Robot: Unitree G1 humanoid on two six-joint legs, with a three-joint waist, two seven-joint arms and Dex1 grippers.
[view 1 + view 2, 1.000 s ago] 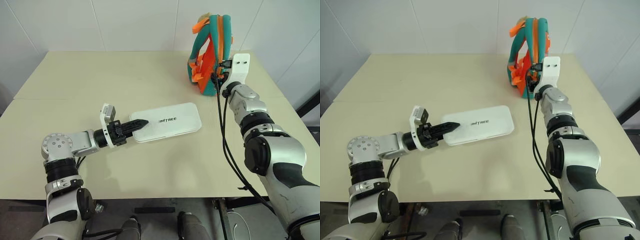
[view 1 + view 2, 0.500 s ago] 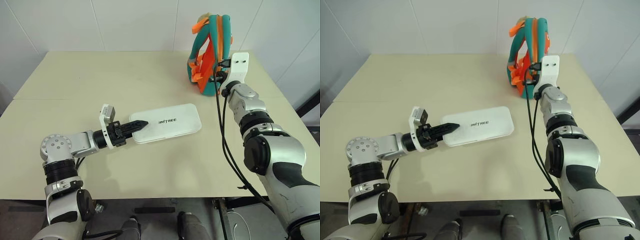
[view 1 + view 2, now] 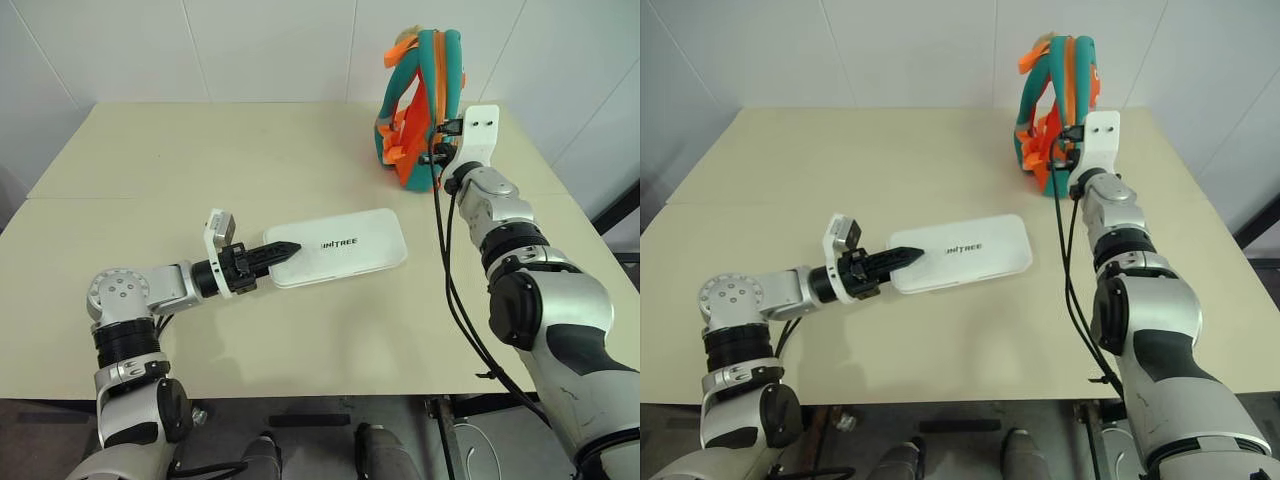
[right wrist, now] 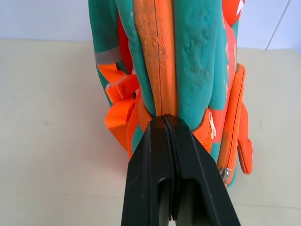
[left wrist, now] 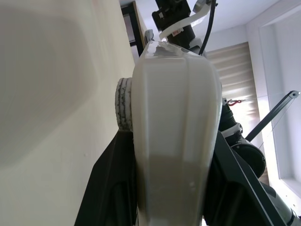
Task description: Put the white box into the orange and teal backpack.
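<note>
One flat, smooth white box (image 3: 340, 248) with rounded corners is held above mid-table, its near end clamped between the two black fingers of the left gripper (image 3: 281, 250). One soft orange and teal backpack (image 3: 421, 92) stands upright at the far right of the pale table (image 3: 200, 160). There the right gripper (image 4: 170, 123) is shut tight against its padded edge, with bare tabletop all around the box.

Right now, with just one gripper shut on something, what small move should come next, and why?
Probably the right gripper, shut against the backpack's edge, should open and grip it to pull the bag open. The bag stands upright and looks closed, while the left gripper holds the box by one end above the table.
</note>
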